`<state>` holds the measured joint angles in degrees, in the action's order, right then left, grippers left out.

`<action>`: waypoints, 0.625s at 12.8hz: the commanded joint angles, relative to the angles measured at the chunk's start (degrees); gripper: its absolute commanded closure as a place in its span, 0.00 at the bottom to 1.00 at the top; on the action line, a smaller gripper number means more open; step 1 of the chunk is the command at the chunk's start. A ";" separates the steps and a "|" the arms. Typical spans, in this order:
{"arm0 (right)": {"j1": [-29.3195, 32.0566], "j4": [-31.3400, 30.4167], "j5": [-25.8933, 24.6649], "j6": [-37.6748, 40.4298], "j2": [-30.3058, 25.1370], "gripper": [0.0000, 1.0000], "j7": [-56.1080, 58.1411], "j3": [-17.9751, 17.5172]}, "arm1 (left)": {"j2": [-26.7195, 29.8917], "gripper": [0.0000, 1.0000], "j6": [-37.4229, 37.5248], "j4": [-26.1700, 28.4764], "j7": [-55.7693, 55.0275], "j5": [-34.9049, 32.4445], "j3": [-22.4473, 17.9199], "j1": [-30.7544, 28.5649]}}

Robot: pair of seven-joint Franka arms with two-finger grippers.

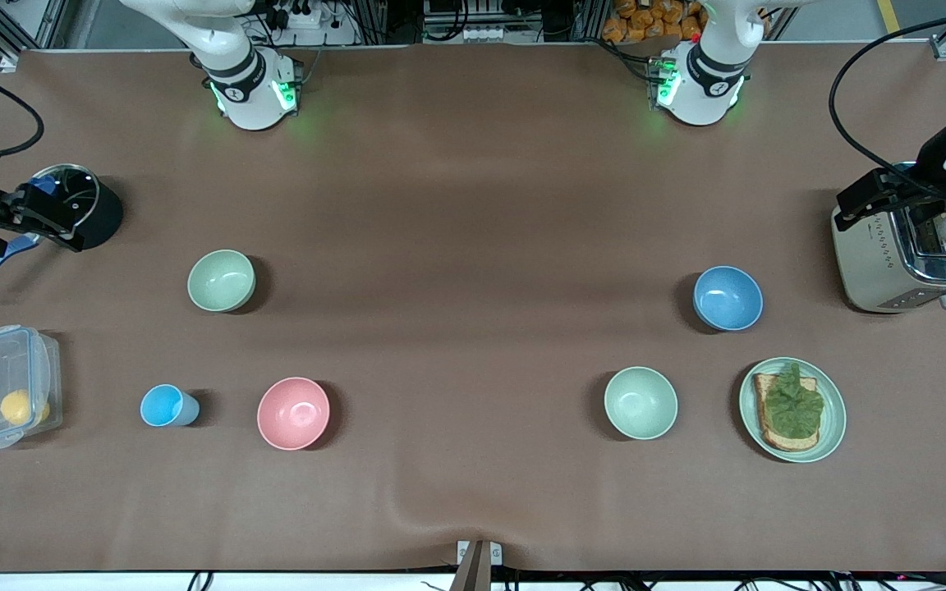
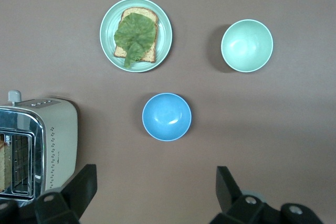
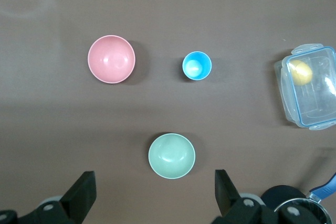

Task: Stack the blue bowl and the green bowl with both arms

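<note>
The blue bowl (image 1: 727, 298) stands upright toward the left arm's end of the table, beside the toaster; it also shows in the left wrist view (image 2: 167, 117). The green bowl (image 1: 222, 281), sage with a yellowish tint, stands upright toward the right arm's end; it also shows in the right wrist view (image 3: 171, 156). My left gripper (image 1: 879, 197) (image 2: 156, 174) is open and empty, high over the table near the toaster and blue bowl. My right gripper (image 1: 38, 217) (image 3: 155, 179) is open and empty, high over the table near the pot and green bowl.
A paler mint bowl (image 1: 640, 402) and a plate with toast and lettuce (image 1: 830, 427) lie nearer the front camera than the blue bowl. The toaster (image 1: 884, 263), a pink bowl (image 1: 293, 413), a small blue cup (image 1: 167, 405), a lidded container (image 1: 5, 397) and a black pot (image 1: 91, 213) also stand here.
</note>
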<state>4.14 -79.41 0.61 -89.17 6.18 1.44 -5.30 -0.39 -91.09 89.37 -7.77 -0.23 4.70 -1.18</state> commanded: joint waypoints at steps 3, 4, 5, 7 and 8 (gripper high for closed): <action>0.79 -0.66 -0.96 0.49 2.87 0.00 -0.04 0.02 | -5.84 0.00 -1.97 2.81 1.71 -0.38 0.13 -3.20; 0.79 -0.66 -1.22 0.32 4.09 0.00 0.14 0.11 | -5.77 0.00 -6.43 6.39 1.71 -0.47 0.22 -3.91; 0.61 -0.92 -1.74 -0.81 4.80 0.00 0.14 0.11 | -5.24 0.00 -11.26 10.61 1.71 -1.17 0.22 -4.01; 0.26 -5.12 -2.01 -4.85 5.42 0.00 2.07 0.11 | -4.71 0.00 -17.25 17.21 1.71 -1.62 0.22 -4.01; 0.08 -8.28 -1.84 -6.26 5.59 0.00 2.07 0.03 | -4.54 0.00 -22.07 21.50 1.71 -1.62 0.22 -4.53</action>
<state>4.43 -82.76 -0.34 -92.81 12.20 2.75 -4.90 -7.76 -107.00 103.23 -6.79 -0.80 4.57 -4.94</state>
